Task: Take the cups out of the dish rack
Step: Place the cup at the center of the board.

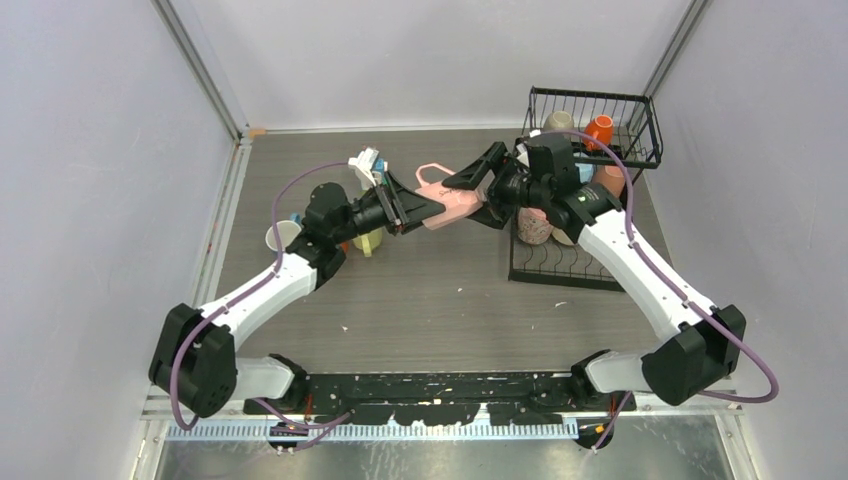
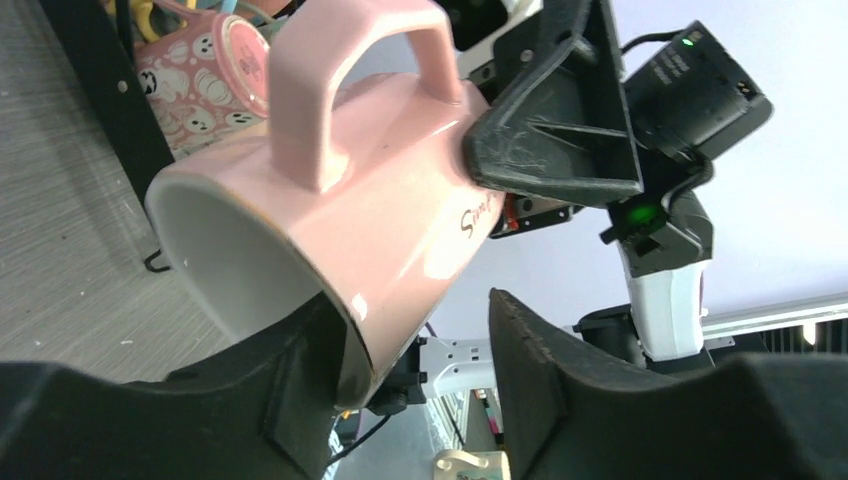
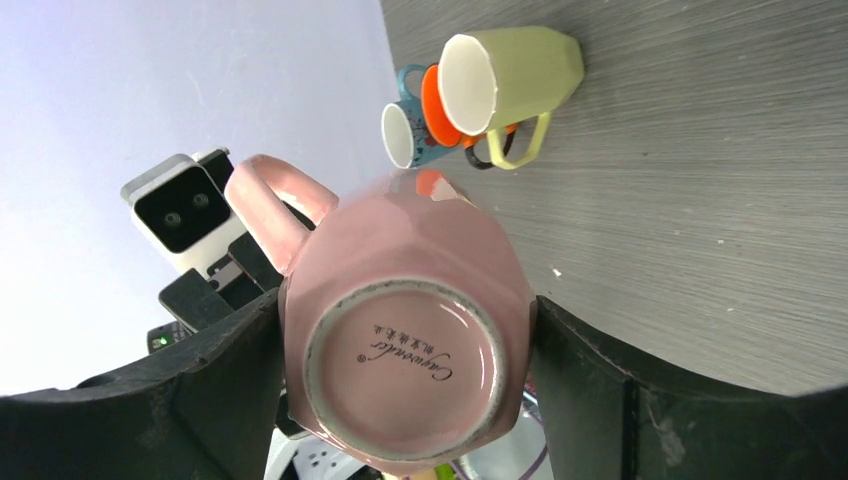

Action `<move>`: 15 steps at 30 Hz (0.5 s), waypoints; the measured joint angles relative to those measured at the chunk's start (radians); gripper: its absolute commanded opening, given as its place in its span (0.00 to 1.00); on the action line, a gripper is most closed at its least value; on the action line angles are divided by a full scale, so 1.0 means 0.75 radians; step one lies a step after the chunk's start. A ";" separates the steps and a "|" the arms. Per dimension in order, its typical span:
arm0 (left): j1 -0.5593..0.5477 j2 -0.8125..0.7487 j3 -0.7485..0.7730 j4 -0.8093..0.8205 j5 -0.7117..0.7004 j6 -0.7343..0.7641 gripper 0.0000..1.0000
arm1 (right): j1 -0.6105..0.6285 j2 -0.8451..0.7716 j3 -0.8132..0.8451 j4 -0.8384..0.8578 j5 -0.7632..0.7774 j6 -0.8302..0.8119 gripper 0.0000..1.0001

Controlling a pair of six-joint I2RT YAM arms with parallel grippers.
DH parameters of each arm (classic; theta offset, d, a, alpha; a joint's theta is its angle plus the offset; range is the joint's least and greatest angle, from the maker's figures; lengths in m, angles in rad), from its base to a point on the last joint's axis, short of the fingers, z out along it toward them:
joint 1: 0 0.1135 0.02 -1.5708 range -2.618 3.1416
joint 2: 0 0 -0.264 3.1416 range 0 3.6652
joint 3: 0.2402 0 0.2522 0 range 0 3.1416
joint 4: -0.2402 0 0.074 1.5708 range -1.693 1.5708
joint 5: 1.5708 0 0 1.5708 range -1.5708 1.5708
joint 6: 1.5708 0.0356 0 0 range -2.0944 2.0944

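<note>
A pale pink cup (image 1: pixel 448 207) (image 2: pixel 380 200) (image 3: pixel 405 340) hangs on its side above the table between both arms, handle up. My right gripper (image 1: pixel 468 193) (image 3: pixel 405 312) is shut on its base end, one finger pressed to each side. My left gripper (image 1: pixel 425 212) (image 2: pixel 410 305) straddles the cup's rim. One finger touches the mouth edge, while the other finger (image 2: pixel 540 370) stands apart from the wall. The black wire dish rack (image 1: pixel 563 268) stands at the right. It holds an orange cup (image 1: pixel 600 128), a beige cup (image 1: pixel 558 120) and a patterned pink cup (image 1: pixel 535 226) (image 2: pixel 205 70).
On the table near the left arm lie a yellow cup (image 1: pixel 368 241) (image 3: pixel 520 65), a cream cup (image 1: pixel 283 235), a light blue cup (image 3: pixel 405 135) and an orange one (image 3: pixel 438 105). Grey walls close three sides.
</note>
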State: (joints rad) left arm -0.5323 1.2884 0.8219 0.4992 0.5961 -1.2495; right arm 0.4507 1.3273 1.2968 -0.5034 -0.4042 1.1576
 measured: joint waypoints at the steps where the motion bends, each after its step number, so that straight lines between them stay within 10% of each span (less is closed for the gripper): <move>1: 0.001 -0.006 -0.003 0.013 0.000 0.001 0.50 | 0.000 0.007 -0.007 0.026 -0.017 0.017 0.27; 15: 0.005 -0.059 -0.006 0.082 -0.007 0.003 0.10 | 0.000 0.039 -0.094 0.292 -0.165 0.214 0.27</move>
State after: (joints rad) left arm -0.5289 1.2442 0.8177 0.5606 0.5911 -1.2476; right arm 0.4507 1.3567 1.2263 -0.2844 -0.5278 1.3178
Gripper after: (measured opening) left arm 0.241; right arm 0.829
